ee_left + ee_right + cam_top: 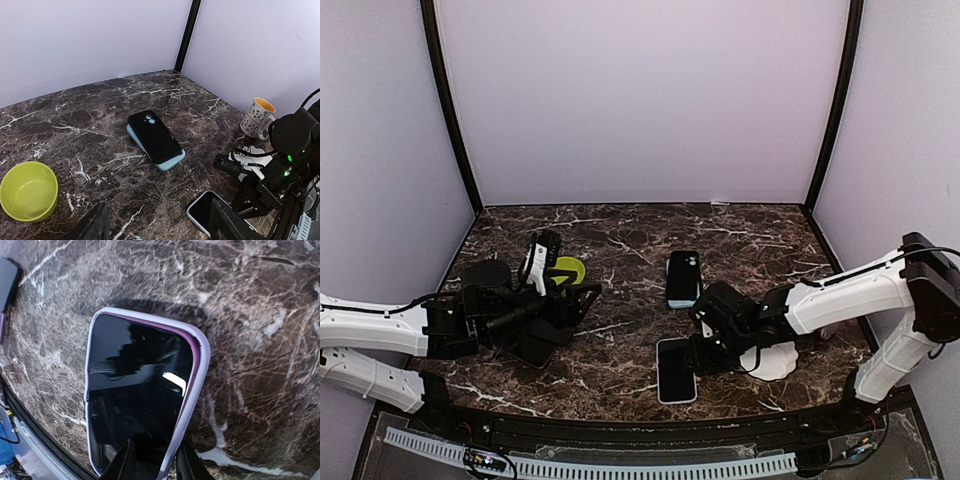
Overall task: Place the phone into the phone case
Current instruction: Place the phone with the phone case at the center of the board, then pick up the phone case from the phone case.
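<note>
Your right end effector [155, 456] is low over the bench [260, 315], at the near long edge of the phone [135, 385]. The phone lies flat, screen up, inside the lilac phone case [197, 365]. Its black glass mirrors the arm above it. On the side nearest the end effector, a darker purple strip of the case's inner wall shows beside the glass. The two fingers [126, 462] stand a narrow gap apart and straddle that rim, one over the screen and the other outside the case. From the wrist camera you cannot tell whether they are pinching the rim or only sitting around it. Your left end effector [159, 212] is well apart from all this, with its fingers spread wide and nothing between them. Ahead of it on the marble, a black handset [154, 135] lies camera side up, stacked on a light blue slab [172, 162] that pokes out along its near edge. A green bowl [27, 191] sits upright just off its left finger. Off its right finger you can see the corner of the cased phone, with the right arm crouched over it. A patterned mug [256, 117] stands upright beyond that arm, near the side wall.
</note>
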### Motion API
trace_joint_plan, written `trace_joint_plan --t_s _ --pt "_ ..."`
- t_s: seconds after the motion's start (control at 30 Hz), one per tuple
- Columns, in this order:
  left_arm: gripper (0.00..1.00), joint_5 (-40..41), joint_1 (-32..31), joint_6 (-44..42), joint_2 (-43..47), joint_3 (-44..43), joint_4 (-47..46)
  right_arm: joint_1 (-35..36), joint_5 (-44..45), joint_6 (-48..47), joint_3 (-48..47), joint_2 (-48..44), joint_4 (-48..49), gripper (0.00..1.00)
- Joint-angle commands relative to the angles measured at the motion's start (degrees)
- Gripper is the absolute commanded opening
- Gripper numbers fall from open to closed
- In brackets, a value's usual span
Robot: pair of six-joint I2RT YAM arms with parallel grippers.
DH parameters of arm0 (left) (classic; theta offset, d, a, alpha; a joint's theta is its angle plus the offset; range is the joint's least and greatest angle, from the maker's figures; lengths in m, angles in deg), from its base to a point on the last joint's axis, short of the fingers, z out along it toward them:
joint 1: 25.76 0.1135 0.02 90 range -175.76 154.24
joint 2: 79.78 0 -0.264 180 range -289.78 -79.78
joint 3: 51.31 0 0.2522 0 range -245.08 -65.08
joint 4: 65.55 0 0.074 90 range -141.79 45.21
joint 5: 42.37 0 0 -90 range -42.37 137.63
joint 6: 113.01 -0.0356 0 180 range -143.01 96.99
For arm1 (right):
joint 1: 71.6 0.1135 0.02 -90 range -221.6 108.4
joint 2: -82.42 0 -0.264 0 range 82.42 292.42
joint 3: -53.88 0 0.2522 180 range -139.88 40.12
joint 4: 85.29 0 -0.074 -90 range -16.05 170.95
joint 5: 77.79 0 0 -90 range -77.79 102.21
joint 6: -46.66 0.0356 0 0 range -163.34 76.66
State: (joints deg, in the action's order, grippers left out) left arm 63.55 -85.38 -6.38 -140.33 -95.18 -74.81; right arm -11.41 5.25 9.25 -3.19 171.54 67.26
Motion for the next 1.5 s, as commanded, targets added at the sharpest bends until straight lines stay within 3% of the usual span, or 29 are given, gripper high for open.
trace_joint_plan --t_s 0.0,0.17,0.37,0.53,0.7,0.83,1.0,1.13,1.33,1.47 --pt "0.69 0.43 0.43 -0.89 0.69 -0.26 0.59 2.94 3.2 -0.83 -4.05 2.18 -7.33 0.31" --pt "0.69 0.34 0.46 -0.98 0.99 -0.19 0.73 4.08 5.88 -0.66 -6.32 3.25 -11.22 0.41" --pt "0.69 0.47 0.46 -0.98 1.58 -0.13 1.2 4.96 8.54 -1.61 -10.54 2.97 -15.07 0.44" --pt "0.77 0.17 1.28 2.21 1.48 -1.06 5.47 5.38 13.3 -3.85 -16.63 0.56 -19.76 0.49" --pt "0.82 -4.23 6.22 9.26 0.85 -0.72 9.78 1.47 24.8 -8.47 -22.26 -1.31 -23.9 0.62" --pt "0.85 -5.18 8.22 11.1 0.55 0.09 10.45 -5.74 30.53 -11.66 -24.66 -0.3 -18.71 0.78" --pt "0.85 -5.16 8.36 10.51 0.42 -0.14 11.17 -14.29 30.24 -14.15 -26.48 5.51 -8.68 0.71" --pt "0.86 -4.36 8.42 9.13 0.97 0.15 11.92 -18.26 28.91 -15.98 -31.98 13.92 -8.98 0.58" --pt "0.85 -3.09 8.92 7.39 0.79 0.74 11.23 -20.44 28.65 -16.91 -38.14 23.04 -9.78 0.56" --pt "0.86 -3.5 9.11 6.8 0.38 0.46 11.07 -21.31 26.56 -17.17 -40.26 26.86 -9.85 0.4"
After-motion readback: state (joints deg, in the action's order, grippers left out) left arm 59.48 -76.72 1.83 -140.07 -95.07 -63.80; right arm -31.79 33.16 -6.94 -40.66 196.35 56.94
